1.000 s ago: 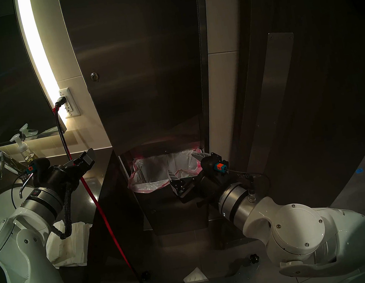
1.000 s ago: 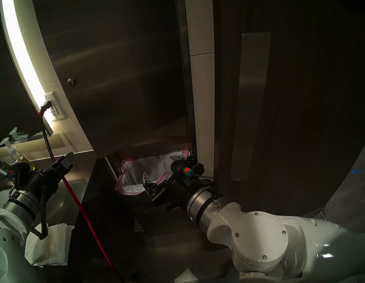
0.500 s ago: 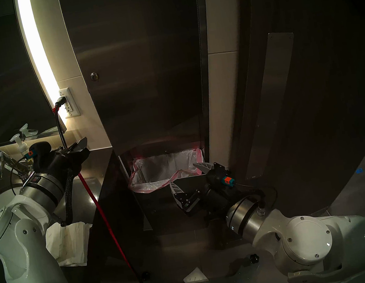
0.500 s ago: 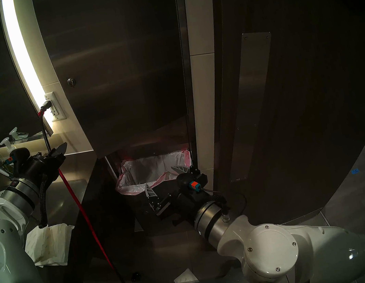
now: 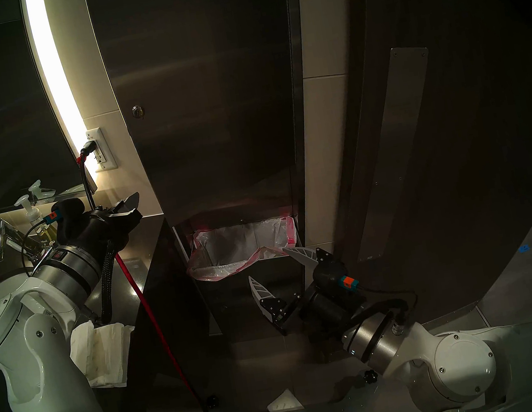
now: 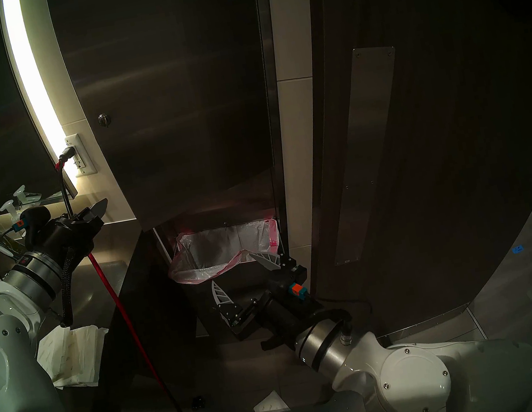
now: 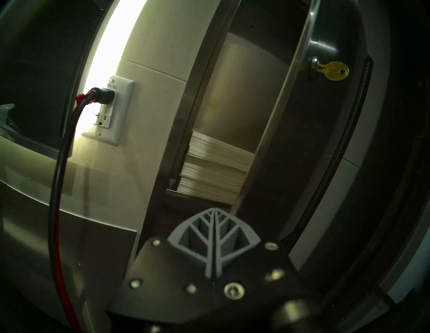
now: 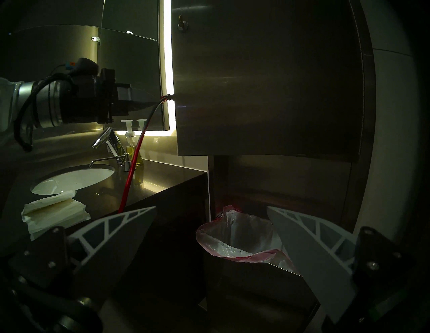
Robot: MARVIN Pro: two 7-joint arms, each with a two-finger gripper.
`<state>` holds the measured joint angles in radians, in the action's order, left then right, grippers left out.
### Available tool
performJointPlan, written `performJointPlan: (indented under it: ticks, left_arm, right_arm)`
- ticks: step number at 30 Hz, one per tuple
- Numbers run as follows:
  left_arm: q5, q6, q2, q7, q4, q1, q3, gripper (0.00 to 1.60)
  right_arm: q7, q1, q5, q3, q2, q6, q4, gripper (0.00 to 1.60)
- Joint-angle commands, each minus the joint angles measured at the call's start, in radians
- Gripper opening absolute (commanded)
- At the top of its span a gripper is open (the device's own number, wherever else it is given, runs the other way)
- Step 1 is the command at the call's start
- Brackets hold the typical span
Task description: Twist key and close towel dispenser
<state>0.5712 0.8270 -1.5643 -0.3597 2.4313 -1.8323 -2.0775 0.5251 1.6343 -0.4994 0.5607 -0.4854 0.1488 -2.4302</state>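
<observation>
The towel dispenser (image 5: 212, 104) is a tall steel cabinet whose long door stands slightly ajar. The left wrist view shows the gap with stacked white towels (image 7: 216, 167). The brass key (image 7: 335, 71) sits in the round lock on the door's left edge, also seen from the head (image 5: 137, 111) (image 6: 103, 119). My left gripper (image 5: 130, 202) (image 7: 214, 216) is shut and empty, below and left of the key, near the door's lower left edge. My right gripper (image 5: 269, 264) (image 8: 210, 208) is open and empty, just in front of the pink-rimmed bin liner (image 5: 212, 269).
A red and black cable (image 5: 138, 291) hangs from the wall outlet (image 5: 101, 149) beside my left gripper. Soap bottle (image 5: 33, 218), faucet (image 5: 0, 238) and loose paper towels (image 5: 100, 354) are on the counter. The brown door with a steel push plate (image 5: 397, 143) is at right.
My left gripper has risen and moved right toward the dispenser door's lower left edge. My right arm has drawn back and down from the bin opening, still open.
</observation>
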Motion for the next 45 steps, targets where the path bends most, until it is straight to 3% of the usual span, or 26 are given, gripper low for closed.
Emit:
performJointPlan:
  ticks: [1, 13, 24, 27, 30, 32, 33, 36, 45]
  left_arm:
    - [0.004, 0.01, 0.018, -0.013, 0.012, 0.044, 0.079, 0.0]
    - [-0.015, 0.016, 0.041, 0.009, -0.022, 0.156, 0.205, 0.0]
    - [-0.051, -0.006, 0.041, 0.09, -0.18, 0.299, 0.239, 0.0]
    - [-0.055, -0.015, 0.043, 0.102, -0.198, 0.304, 0.249, 0.0]
    - [-0.07, -0.017, 0.048, 0.125, -0.256, 0.369, 0.262, 0.0]
    - [-0.069, -0.03, 0.053, 0.128, -0.25, 0.344, 0.262, 0.0]
    - [-0.076, -0.023, 0.055, 0.137, -0.274, 0.383, 0.265, 0.0]
    - [-0.084, -0.04, 0.067, 0.154, -0.289, 0.381, 0.263, 0.0]
    - [-0.103, -0.066, 0.097, 0.199, -0.381, 0.475, 0.253, 0.0]
  right_arm:
    - [-0.006, 0.035, 0.054, -0.011, 0.053, 0.093, -0.013, 1.6]
    - [0.005, 0.082, 0.123, -0.042, 0.103, 0.23, -0.013, 1.6]
    - [0.052, 0.112, 0.173, -0.052, 0.125, 0.316, -0.013, 1.6]
    - [0.061, 0.117, 0.182, -0.051, 0.132, 0.33, -0.013, 1.6]
    - [0.079, 0.131, 0.203, -0.057, 0.138, 0.356, -0.013, 1.6]
    - [0.082, 0.13, 0.204, -0.053, 0.145, 0.36, -0.013, 1.6]
    - [0.087, 0.136, 0.211, -0.056, 0.144, 0.366, -0.013, 1.6]
    - [0.1, 0.141, 0.223, -0.054, 0.155, 0.381, -0.013, 1.6]
    - [0.132, 0.163, 0.258, -0.059, 0.17, 0.419, -0.013, 1.6]
